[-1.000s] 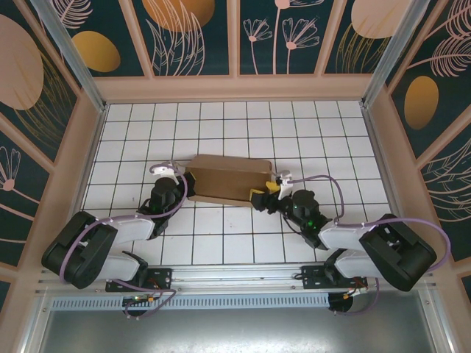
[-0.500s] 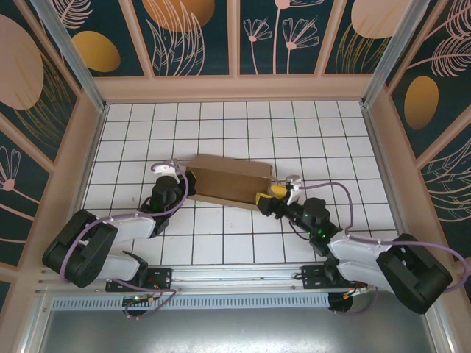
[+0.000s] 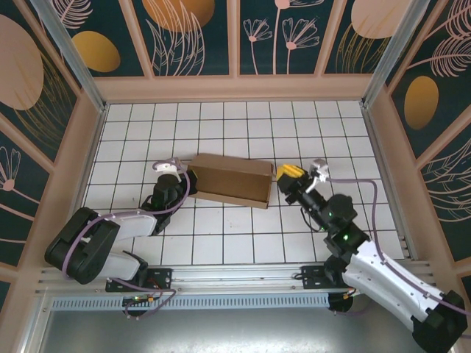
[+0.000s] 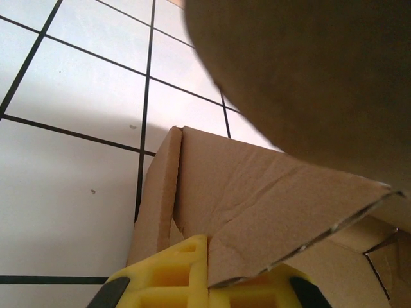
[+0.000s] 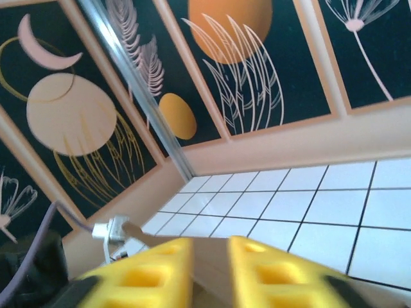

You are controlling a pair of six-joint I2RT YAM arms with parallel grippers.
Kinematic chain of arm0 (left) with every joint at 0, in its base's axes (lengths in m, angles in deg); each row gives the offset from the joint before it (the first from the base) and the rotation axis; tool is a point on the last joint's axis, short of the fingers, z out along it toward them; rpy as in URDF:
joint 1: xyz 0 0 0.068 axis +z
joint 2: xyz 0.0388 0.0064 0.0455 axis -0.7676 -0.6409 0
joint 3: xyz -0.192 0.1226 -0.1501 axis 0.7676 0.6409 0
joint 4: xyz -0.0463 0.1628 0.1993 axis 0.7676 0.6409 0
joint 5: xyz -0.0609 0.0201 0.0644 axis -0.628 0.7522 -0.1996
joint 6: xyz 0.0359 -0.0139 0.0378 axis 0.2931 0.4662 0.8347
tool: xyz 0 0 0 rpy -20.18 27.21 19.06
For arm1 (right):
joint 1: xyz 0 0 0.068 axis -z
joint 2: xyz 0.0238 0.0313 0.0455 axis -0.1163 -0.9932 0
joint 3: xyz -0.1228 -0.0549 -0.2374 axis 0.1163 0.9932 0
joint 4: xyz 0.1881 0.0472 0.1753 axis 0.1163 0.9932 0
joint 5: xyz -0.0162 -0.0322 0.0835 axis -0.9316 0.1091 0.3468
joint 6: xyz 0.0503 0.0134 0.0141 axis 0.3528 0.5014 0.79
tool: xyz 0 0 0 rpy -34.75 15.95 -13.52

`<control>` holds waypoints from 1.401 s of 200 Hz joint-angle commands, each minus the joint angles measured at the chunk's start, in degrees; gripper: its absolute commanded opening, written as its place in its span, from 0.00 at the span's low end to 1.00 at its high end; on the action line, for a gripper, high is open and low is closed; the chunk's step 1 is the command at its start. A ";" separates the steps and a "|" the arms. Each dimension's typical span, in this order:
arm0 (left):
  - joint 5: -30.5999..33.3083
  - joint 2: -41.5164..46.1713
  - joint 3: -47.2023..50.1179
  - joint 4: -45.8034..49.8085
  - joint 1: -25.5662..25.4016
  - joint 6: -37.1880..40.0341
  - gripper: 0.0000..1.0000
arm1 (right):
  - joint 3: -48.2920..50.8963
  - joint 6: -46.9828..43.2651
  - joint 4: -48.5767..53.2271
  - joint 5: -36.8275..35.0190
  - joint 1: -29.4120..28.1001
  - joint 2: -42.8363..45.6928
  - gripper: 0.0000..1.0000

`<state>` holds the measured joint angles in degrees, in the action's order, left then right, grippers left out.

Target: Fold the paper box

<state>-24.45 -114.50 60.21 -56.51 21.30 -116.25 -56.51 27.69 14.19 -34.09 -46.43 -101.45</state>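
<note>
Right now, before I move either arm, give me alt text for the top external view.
A shallow brown paper box lies on the white tiled table, long side running left to right. The left pincer is shut on its left end; the right pincer, yellow-fingered, sits close beside its right end.

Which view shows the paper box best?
Top external: the whole paper box sits in frame. Left wrist gives a close-up of one flap between yellow fingers; right wrist, a brown sliver past its fingers.
</note>
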 commanded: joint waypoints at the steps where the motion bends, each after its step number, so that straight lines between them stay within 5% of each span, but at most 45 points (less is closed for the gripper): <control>1: -3.60 -1.34 0.38 4.06 -0.53 1.29 0.00 | -9.79 -4.00 11.44 -2.41 -0.20 -10.88 0.00; 66: -5.38 9.81 2.94 9.96 -0.52 -1.49 0.35 | -29.53 -1.43 21.41 -0.16 -1.18 -38.81 0.00; 99: -3.13 19.26 3.28 19.14 -0.52 -4.09 0.39 | -29.77 -2.21 21.42 -1.35 -1.91 -42.04 0.00; 137: 6.92 30.95 -1.90 32.20 -0.56 -0.17 0.40 | -25.31 -2.43 20.01 2.47 -1.88 -45.39 0.00; 181: 6.57 21.80 -20.09 44.44 -0.43 9.28 0.42 | -20.52 -2.45 17.48 3.15 -2.55 -49.37 0.00; 231: 1.32 4.48 -34.25 43.92 0.39 14.50 0.54 | -20.74 -4.69 21.08 1.07 -2.13 -53.08 0.00; 260: -8.45 -10.80 -43.82 46.28 1.89 18.02 0.57 | -21.14 -2.73 23.19 -1.87 -1.13 -48.57 0.35; 280: -8.61 -19.75 -48.65 48.91 2.50 21.59 0.57 | -21.41 2.61 25.84 -10.04 0.02 -43.58 0.62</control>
<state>-28.45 -126.48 16.32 -13.36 22.83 -100.45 -77.01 25.57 34.86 -34.05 -48.07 -150.91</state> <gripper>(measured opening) 0.574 0.505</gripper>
